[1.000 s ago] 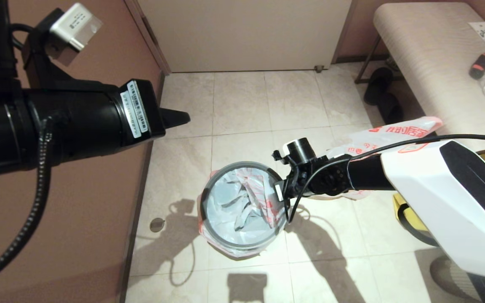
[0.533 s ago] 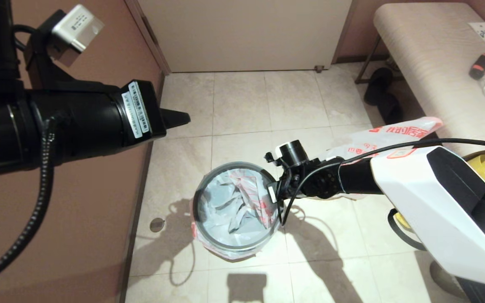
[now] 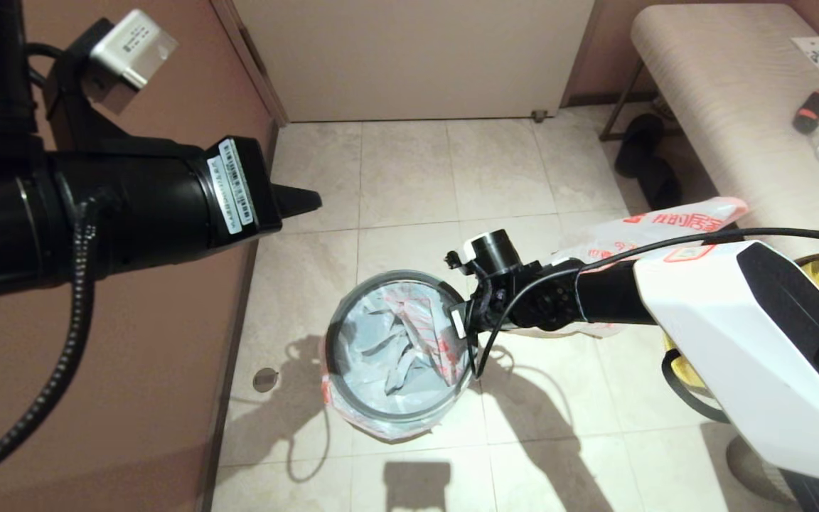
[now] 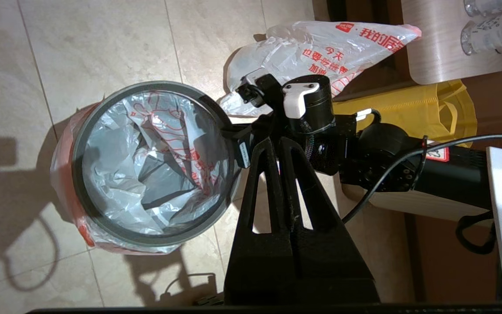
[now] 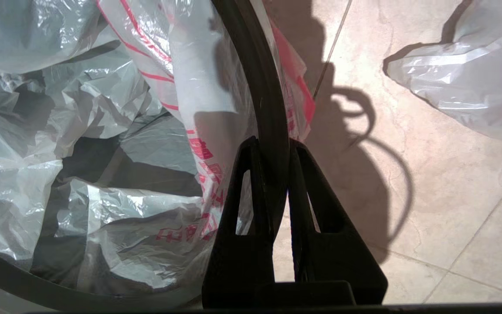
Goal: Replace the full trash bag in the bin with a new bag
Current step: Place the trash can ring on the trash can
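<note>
While the right tool pinches its hoop, crinkled new bag lines bin.

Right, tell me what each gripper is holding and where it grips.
The right gripper is shut on the bin at its rim nearest the arm, pinching the grey hoop and new bag. The left gripper is shut, holding nothing.

Head and left wrist views overlook the bin; right wrist nearest.

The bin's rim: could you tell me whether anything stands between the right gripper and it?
Nothing visible does. The right gripper is shut on the grey hoop at the rim of the bin, its fingers straddling it, with only the new bag folded under the hoop.
</note>
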You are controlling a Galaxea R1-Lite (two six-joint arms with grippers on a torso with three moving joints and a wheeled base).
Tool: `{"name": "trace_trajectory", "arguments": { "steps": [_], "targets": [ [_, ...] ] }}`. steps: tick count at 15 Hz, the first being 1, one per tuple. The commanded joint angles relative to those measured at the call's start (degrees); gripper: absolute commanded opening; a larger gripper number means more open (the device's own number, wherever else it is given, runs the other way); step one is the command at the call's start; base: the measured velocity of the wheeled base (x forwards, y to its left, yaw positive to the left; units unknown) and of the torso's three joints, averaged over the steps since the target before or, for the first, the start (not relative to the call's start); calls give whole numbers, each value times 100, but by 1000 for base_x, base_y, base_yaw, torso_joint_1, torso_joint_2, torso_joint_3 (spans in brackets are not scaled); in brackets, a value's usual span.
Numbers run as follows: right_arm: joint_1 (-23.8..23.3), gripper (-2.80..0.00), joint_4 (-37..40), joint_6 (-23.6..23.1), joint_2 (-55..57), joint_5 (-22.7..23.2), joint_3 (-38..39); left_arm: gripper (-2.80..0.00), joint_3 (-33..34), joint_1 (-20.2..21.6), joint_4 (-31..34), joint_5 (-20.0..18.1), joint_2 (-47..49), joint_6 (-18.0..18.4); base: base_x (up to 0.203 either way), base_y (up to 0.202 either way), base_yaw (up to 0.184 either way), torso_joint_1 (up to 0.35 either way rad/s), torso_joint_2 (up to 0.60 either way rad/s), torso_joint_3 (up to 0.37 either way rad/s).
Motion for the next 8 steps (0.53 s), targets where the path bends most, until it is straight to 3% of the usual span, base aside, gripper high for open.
{"name": "trace_trajectory", "arguments": {
  "steps": [1,8],
  "targets": [
    [6,-280,10,2,-105,-36,33,-280,-1,-5,4,10,-6,-14,0,0,0,0,0,0],
    [131,-280,-8,-42,53,-46,43,-280,-1,30,4,10,1,-14,0,0,0,0,0,0]
  ]
}}
